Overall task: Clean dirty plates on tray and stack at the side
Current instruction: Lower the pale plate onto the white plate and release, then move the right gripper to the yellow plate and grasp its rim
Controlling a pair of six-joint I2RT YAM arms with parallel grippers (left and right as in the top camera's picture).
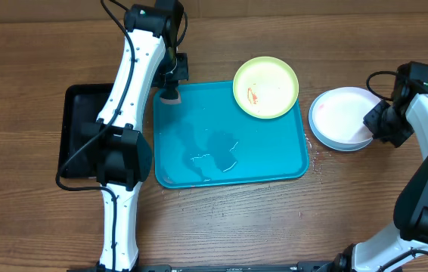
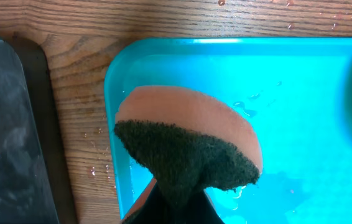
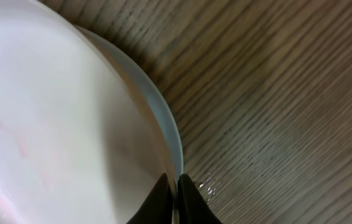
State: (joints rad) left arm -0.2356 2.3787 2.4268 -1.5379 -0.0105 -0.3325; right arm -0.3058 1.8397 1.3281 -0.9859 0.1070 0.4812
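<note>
Currently the left gripper (image 1: 170, 92) is clamped on one sponge (image 2: 182, 143) over the far left corner of the wet turquoise tray (image 1: 187, 125) at the counter's middle. Toward the right edge, the right gripper (image 3: 175, 188) appears pinched on the white plate (image 1: 344, 113), which is stacked on the light-blue plate (image 3: 170, 134). The smeared yellow-green plate (image 1: 266, 87) straddles the tray's far rim, so scrubbing could tip it. Counted: three plates, two trays including a black tray (image 1: 78, 128).

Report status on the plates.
Left gripper shut on sponge over tray corner. Right gripper pinching white plate rim. Yellow-green plate smeared, on tray. Nothing blocking.
</note>
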